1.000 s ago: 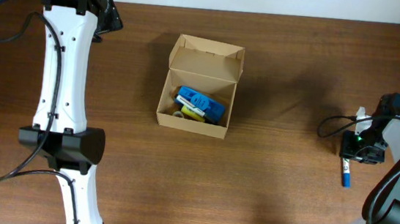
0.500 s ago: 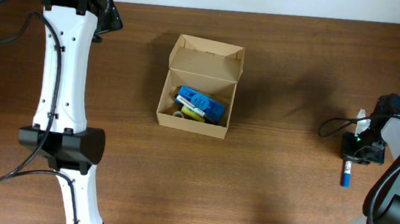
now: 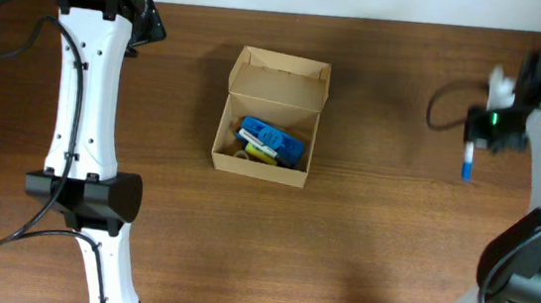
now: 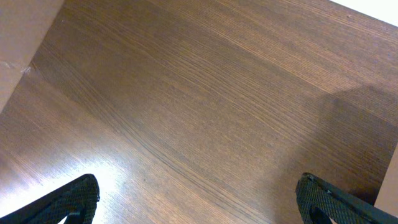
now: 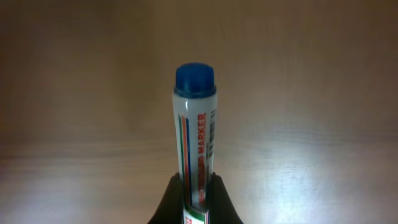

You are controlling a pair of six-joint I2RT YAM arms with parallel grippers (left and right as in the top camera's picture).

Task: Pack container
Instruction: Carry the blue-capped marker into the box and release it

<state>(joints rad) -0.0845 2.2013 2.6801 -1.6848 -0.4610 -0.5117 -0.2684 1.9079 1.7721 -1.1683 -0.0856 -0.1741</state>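
Container (image 3: 257,167) first: you'll find it just to the 9 o'clock side of the table's (image 3: 371,241) centre. Its flap lid (image 3: 279,85) stands open on the 12 o'clock edge, so the mouth is free from above. A blue item (image 3: 272,140) and a yellow item (image 3: 260,153) already lie inside, leaving room mostly along the 12 o'clock wall.

Your right gripper (image 5: 198,186) is clamped on a marker (image 5: 196,134). The two dark fingers (image 5: 171,199) pinch its barrel low down, so the blue cap sticks out ahead of them. From overhead, that right gripper (image 3: 487,128) hangs well out at 3 o'clock from the box, near the table's edge, with the marker (image 3: 468,161) pointing cap-first toward 6 o'clock. The wood under it looks blurred in the wrist view, which suggests the marker is off the surface. A grip near one end makes sense here, since the long free end can go into the box before the fingers reach the rim.

Your left gripper (image 4: 199,205) sits with its jaws wide apart over bare wood, holding nothing. Overhead, that arm reaches up toward 10 o'clock, clear of the box.

I'd judge the next move is a carry toward 9 o'clock. Watch the upright flap as you come in.
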